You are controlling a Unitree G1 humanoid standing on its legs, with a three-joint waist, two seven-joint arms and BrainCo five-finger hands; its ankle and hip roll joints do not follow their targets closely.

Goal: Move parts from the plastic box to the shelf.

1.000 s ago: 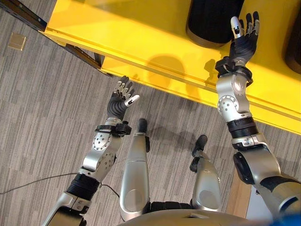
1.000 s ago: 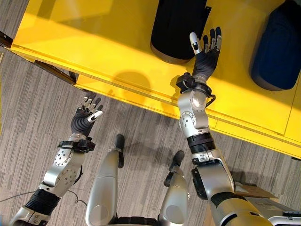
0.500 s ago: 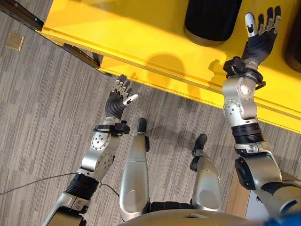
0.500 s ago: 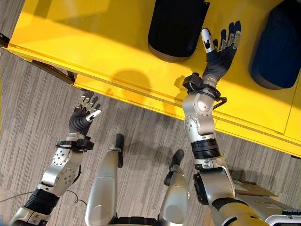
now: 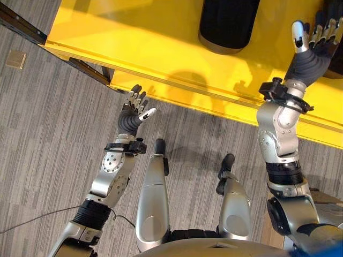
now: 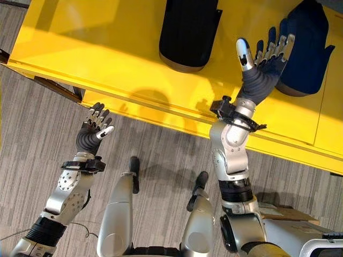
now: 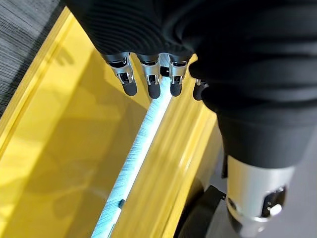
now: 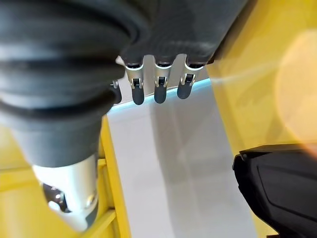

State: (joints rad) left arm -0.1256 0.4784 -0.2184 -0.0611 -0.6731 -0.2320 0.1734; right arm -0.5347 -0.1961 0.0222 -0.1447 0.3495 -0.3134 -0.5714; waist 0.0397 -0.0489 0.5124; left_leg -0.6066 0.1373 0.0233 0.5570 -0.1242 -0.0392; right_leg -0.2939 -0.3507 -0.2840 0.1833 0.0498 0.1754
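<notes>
Yellow shelf (image 6: 134, 48) | right hand (image 6: 262, 69) has swung rightward over it, from beside one dark part (image 6: 187, 32) to the other (image 6: 308, 51) — fingers spread, holding nothing | left hand (image 5: 132, 113) relaxed, empty, above floor | release looks done — plastic box unseen

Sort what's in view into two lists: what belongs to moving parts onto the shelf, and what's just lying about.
Part of the job:
- yellow shelf
- two dark parts resting on it, one left of the right hand, one beside its fingers
- right hand, open, raised over the shelf
- left hand, open, empty, over the floor

Just lying about:
- small tan square on the floor
- cardboard piece by the right arm
</notes>
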